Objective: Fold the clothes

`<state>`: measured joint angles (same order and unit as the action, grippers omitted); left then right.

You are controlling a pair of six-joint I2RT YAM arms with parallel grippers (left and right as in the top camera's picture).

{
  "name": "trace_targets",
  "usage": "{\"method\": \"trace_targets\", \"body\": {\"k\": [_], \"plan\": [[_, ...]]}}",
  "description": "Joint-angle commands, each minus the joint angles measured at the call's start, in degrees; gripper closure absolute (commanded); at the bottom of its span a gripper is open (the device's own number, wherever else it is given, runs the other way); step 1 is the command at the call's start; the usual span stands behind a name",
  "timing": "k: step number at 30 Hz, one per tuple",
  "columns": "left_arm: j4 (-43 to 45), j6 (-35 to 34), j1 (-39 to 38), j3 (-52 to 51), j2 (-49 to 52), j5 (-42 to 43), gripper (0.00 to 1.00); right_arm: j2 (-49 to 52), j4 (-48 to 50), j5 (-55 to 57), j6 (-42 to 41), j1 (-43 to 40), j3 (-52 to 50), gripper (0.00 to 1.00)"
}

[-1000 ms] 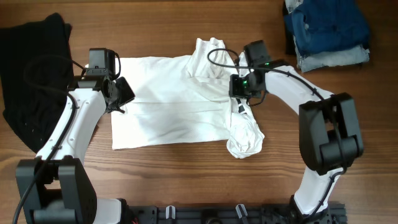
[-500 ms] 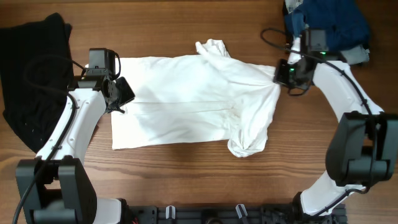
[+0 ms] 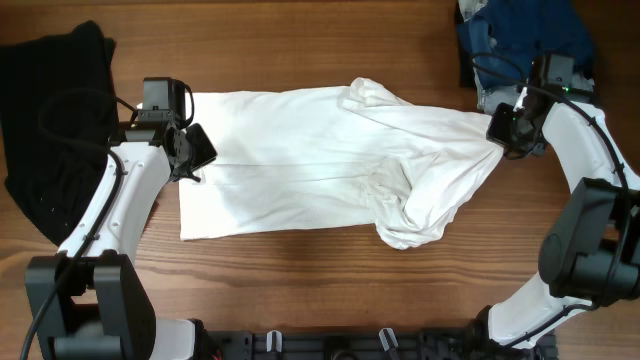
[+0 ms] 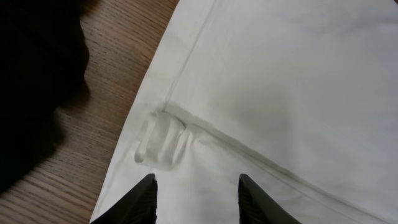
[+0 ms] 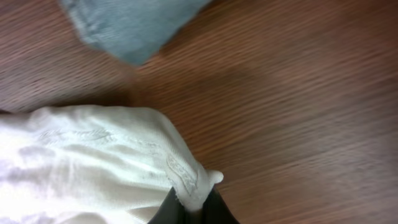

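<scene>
pinching t-shirt (image 3: 290, 150) edge, r gripper (image 5: 193, 210)

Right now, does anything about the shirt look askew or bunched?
Yes. The white T-shirt lies flat on its left half, but its right side is rumpled into a lump, with one corner stretched out toward the right end effector, which pinches it.

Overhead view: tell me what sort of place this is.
Probably a robot test bench for laundry folding, not a home. Two robot arms stand at a wooden table, a white T-shirt lies spread between them, and folded blue garments sit stacked in a far corner.
</scene>
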<state>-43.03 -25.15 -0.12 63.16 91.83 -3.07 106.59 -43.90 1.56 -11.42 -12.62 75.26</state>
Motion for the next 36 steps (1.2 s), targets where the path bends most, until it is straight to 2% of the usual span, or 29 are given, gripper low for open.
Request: {"method": "trace_targets", "body": {"k": [1,2,3,6,9,12,13,15,19,25,30,34,36], "plan": [[0.2,0.7,-0.2,-0.4,0.2,0.5,0.58,-0.1,-0.6,2.2,0.7,-1.7,0.8,0.7],[0.2,0.7,-0.2,-0.4,0.2,0.5,0.59,-0.1,-1.0,0.9,0.7,-1.8,0.9,0.44],[0.2,0.7,-0.2,-0.4,0.2,0.5,0.58,-0.3,-1.5,-0.1,0.7,-1.8,1.1,0.28],[0.2,0.7,-0.2,-0.4,0.2,0.5,0.59,-3.7,-4.3,-5.1,-0.1,-1.8,4.7,0.17],[1.3,3.9,-0.2,-0.1,0.2,0.5,0.62,-9.9,-5.4,-14.1,4.6,-0.2,9.0,0.11],[2.3,10.1,-0.2,2.8,0.2,4.4,0.57,-11.1,-4.3,-15.5,7.0,6.1,11.0,0.07],[3.5,11.5,-0.2,4.2,0.2,5.9,0.47,-10.3,-3.0,-14.9,7.0,9.1,11.0,0.06],[8.4,13.8,-0.2,6.2,0.3,6.5,0.36,-7.3,1.4,-12.9,6.7,14.9,11.0,0.04],[18.2,20.5,-0.2,9.3,7.0,7.5,0.25,-0.8,9.5,-16.5,4.8,18.7,11.0,0.05],[30.5,21.7,-0.1,13.2,23.5,8.0,0.23,7.6,14.3,-16.8,4.8,22.5,11.0,0.07],[32.2,22.8,0.0,20.2,31.7,6.2,0.2,9.7,13.7,-14.6,4.9,24.9,11.0,0.07],[33.0,23.5,0.0,23.0,34.5,5.9,0.2,9.8,13.3,-12.8,4.9,26.3,11.0,0.07],[31.8,23.5,0.0,23.0,34.5,1.3,0.2,9.8,13.0,-12.9,4.8,26.3,11.0,0.07]]}}
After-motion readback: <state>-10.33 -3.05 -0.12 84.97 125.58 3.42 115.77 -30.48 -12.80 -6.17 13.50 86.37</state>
